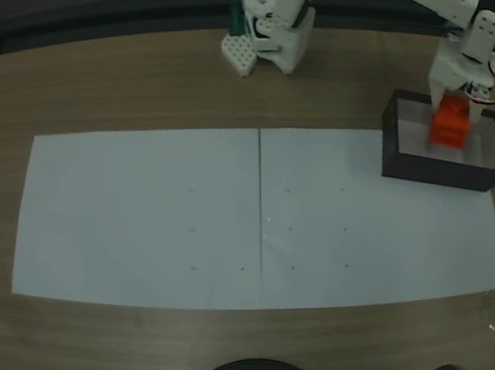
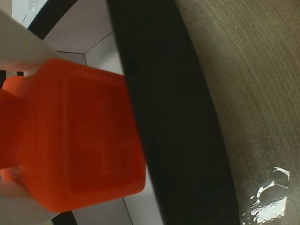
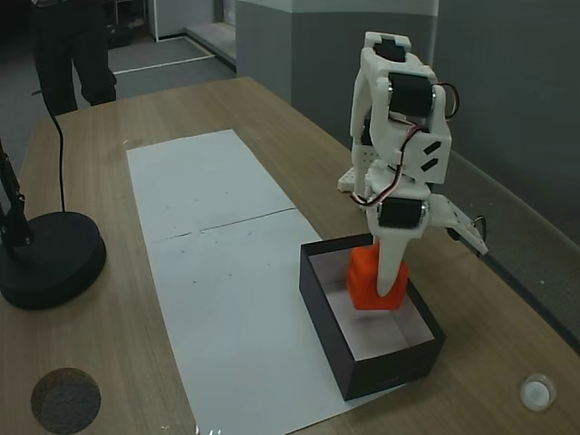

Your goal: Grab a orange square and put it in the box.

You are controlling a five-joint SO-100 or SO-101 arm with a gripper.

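My gripper (image 1: 454,120) is shut on the orange square (image 1: 446,133), a small bright orange block, and holds it inside the box's walls, above the white floor. The box (image 1: 434,170) has black walls and sits at the right end of the white paper. In another fixed view the orange square (image 3: 365,283) hangs between the white fingers (image 3: 393,265) just above the floor of the box (image 3: 323,317). The wrist view has the orange square (image 2: 84,136) with a raised mark up close, the black wall of the box (image 2: 173,117) beside it, and my gripper (image 2: 28,126) around it.
Two white paper sheets (image 1: 154,210) cover the middle of the wooden table. The arm's base (image 1: 271,30) stands at the back. A black round stand base (image 3: 45,258) and a dark disc (image 3: 65,399) lie near the table edge. A person's legs (image 3: 72,45) are beyond the table.
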